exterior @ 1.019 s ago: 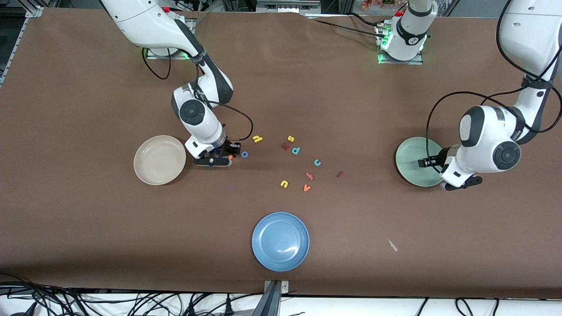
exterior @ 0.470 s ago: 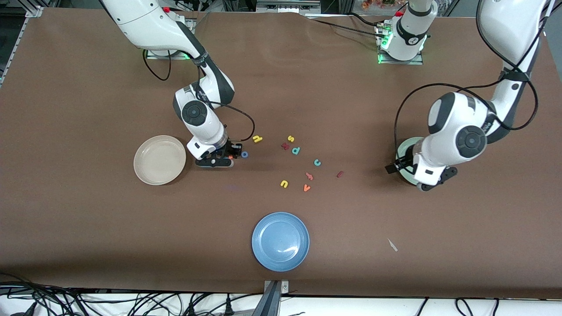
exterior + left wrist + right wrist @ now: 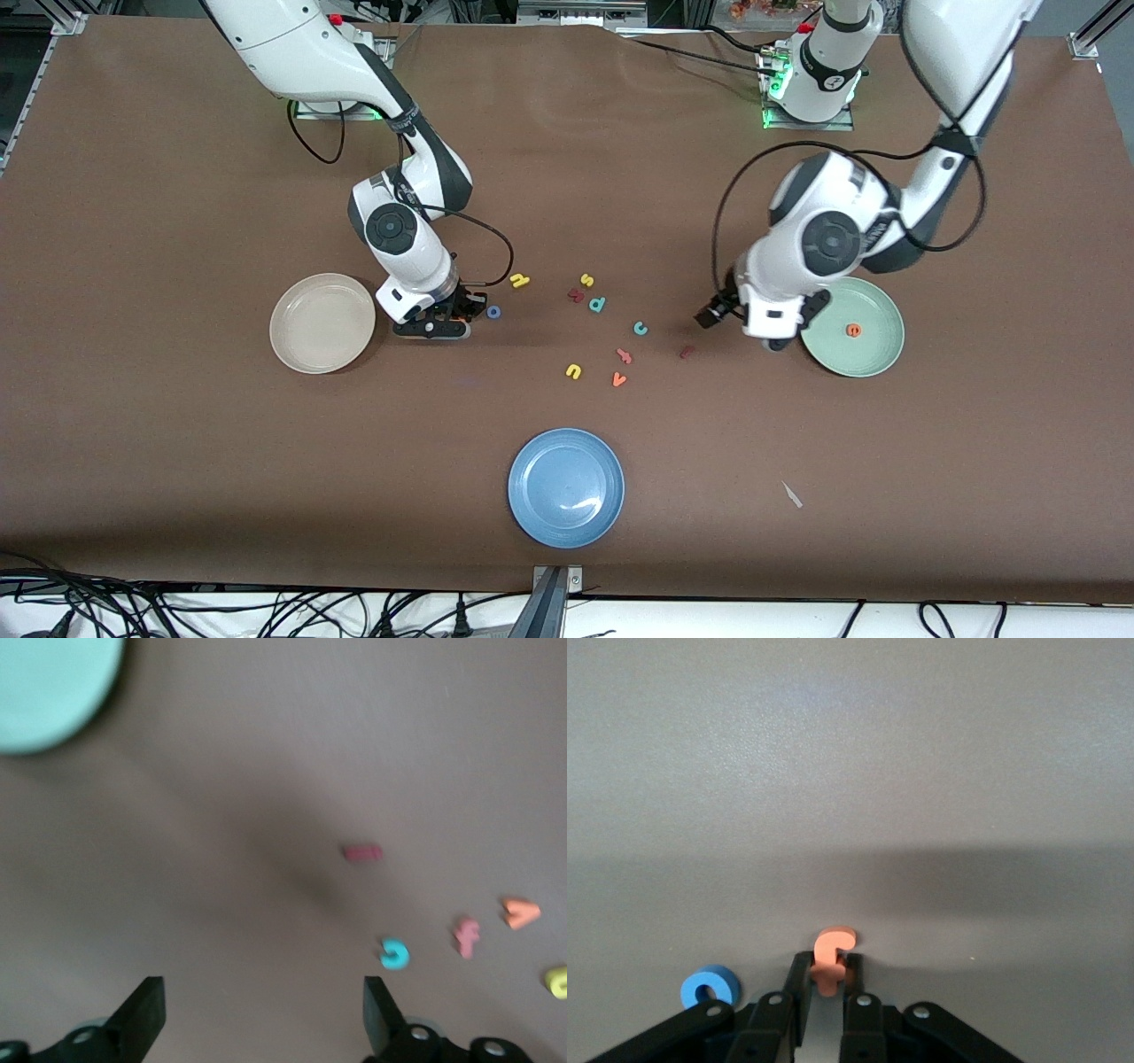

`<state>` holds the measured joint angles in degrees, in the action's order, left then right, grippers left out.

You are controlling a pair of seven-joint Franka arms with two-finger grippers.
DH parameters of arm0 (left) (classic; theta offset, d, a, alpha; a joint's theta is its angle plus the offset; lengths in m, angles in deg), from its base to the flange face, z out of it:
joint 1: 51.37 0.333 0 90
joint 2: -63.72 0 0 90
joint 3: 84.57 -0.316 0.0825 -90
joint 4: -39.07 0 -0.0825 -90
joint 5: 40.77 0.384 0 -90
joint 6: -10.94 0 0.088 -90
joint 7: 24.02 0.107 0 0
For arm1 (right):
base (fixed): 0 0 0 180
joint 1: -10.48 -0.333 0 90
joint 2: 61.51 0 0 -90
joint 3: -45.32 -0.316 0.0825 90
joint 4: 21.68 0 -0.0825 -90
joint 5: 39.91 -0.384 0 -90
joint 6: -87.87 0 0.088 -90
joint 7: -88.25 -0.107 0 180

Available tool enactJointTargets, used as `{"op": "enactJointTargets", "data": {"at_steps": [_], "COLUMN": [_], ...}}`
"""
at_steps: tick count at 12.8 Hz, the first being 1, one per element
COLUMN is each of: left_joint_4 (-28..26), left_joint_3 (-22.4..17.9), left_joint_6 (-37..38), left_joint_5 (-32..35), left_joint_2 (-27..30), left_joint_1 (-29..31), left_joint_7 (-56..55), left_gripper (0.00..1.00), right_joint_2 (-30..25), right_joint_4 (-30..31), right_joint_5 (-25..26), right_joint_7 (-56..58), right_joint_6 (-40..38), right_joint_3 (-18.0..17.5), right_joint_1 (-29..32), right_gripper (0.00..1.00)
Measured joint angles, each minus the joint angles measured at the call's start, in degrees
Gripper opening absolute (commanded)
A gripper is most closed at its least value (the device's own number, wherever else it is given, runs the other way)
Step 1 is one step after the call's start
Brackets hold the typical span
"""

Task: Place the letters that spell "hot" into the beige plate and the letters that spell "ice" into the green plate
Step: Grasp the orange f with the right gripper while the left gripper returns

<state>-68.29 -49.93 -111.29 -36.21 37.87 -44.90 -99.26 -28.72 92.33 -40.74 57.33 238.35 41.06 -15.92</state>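
Observation:
My right gripper (image 3: pixel 454 315) is down at the table beside the beige plate (image 3: pixel 301 350), shut on the orange t (image 3: pixel 831 957). The blue o (image 3: pixel 493 312) (image 3: pixel 709 986) lies just beside it, and the yellow h (image 3: pixel 519 280) a little farther from the front camera. The beige plate holds nothing. An orange e (image 3: pixel 853 330) lies in the green plate (image 3: pixel 873 359). My left gripper (image 3: pixel 713 314) (image 3: pixel 263 1001) hangs open and holds nothing, over the table between the green plate (image 3: pixel 44 691) and the dark red i (image 3: pixel 686 352) (image 3: pixel 362 852). The teal c (image 3: pixel 640 328) (image 3: pixel 394 954) lies near the i.
Other letters are scattered mid-table: yellow s (image 3: pixel 586 280), a dark red letter (image 3: pixel 576 295), teal d (image 3: pixel 597 304), a pinkish letter (image 3: pixel 625 356), orange v (image 3: pixel 618 379) and yellow u (image 3: pixel 573 371). A blue plate (image 3: pixel 532 523) sits near the front edge.
The left arm swung from over the green plate toward the letters, uncovering the orange e in that plate. The right gripper's fingers closed on the orange t.

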Motion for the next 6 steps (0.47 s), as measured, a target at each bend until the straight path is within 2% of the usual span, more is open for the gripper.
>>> {"op": "enactJointTargets", "data": {"at_steps": [1, 3, 6], "left_joint_4": [0.1, 1.5, 6.4], "left_joint_3": [0.0, -0.4, -5.5], "left_joint_6": [-1.9, -6.2, -7.6], "left_joint_5": [0.0, 0.0, 2.1], "left_joint_2": [-0.9, -4.0, -9.8], "left_joint_1": [-1.3, -3.4, -10.1], "left_joint_7": [-3.5, -8.7, -14.3], "left_gripper": [0.94, 0.94, 0.94], "right_joint_2": [0.0, 0.0, -0.4], "right_joint_4": [0.0, -0.1, -0.4], "right_joint_5": [0.0, 0.0, 0.3], "right_joint_7": [0.0, 0.0, 0.2], "right_joint_6": [0.0, 0.0, -0.2], "right_joint_3": [0.0, 0.0, 0.3], "right_joint_1": [0.0, 0.0, 0.2], "right_gripper": [0.00, 0.00, 0.00]}}
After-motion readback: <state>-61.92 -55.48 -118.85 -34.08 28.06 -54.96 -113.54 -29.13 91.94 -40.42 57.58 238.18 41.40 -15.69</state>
